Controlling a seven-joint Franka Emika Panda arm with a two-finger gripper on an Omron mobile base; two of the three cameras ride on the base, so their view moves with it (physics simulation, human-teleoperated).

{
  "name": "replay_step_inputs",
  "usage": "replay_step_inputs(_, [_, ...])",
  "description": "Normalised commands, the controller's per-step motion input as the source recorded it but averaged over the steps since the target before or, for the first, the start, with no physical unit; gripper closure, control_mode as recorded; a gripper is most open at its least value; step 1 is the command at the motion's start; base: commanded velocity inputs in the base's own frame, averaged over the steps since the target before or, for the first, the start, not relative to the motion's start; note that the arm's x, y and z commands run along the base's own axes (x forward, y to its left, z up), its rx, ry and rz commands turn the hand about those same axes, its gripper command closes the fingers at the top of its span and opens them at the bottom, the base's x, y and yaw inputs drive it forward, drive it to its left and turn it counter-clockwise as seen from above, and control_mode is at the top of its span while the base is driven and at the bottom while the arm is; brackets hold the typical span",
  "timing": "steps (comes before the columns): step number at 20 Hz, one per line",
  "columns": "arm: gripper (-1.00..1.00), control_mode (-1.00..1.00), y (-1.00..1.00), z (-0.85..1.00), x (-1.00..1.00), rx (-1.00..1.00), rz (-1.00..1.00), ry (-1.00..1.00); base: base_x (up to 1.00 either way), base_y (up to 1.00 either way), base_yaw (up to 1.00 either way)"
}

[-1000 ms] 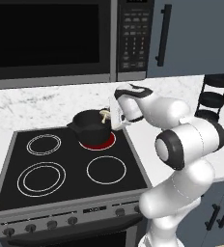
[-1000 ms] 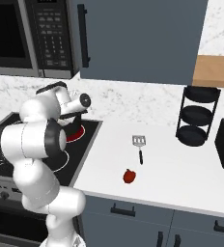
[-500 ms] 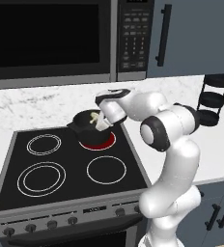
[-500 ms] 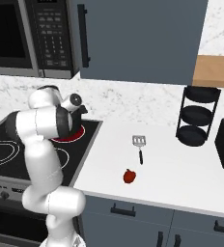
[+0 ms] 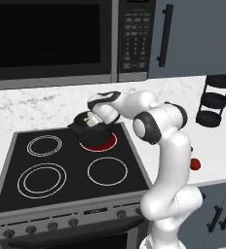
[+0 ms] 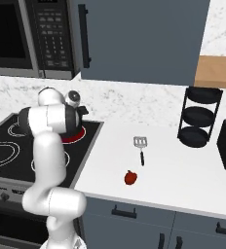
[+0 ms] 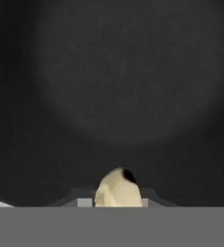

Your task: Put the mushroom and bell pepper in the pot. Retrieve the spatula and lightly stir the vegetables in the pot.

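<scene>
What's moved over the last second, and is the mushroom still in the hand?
The arm swung left along the back of the stove, carrying the hand from beside the pot to over its mouth. The hand view looks down into the dark pot interior, with the mushroom still pinched between the fingers; it has not been released. The pot, the bell pepper and the spatula on the counter have not moved.

The pot [image 5: 93, 130] looks matt black; the stovetop [image 5: 61, 168] is glossy black glass; the surface [image 6: 183, 170] is smooth white marble.
</scene>
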Motion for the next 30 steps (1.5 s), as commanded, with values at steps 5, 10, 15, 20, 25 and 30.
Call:
replay_step_inputs(5, [-1.0,-1.0,0.08,0.0,0.42,0.09,-0.18,0.24,0.0,0.0,0.0])
replay_step_inputs(10, [-1.0,-1.0,0.0,0.0,0.28,0.11,-0.16,0.21,0.0,0.0,0.0])
replay_step_inputs(15, [-1.0,-1.0,-0.02,0.07,-0.03,0.15,-0.13,0.13,0.0,0.0,0.0])
replay_step_inputs(20, [-1.0,-1.0,-0.24,0.29,-0.67,0.19,-0.11,0.01,0.0,0.0,0.0])
replay_step_inputs(25, [-1.0,-1.0,-0.03,0.41,-0.84,0.21,-0.08,0.0,0.0,0.0,0.0])
replay_step_inputs(30, [-1.0,-1.0,-0.08,0.35,-0.87,0.15,-0.09,0.0,0.0,0.0,0.0])
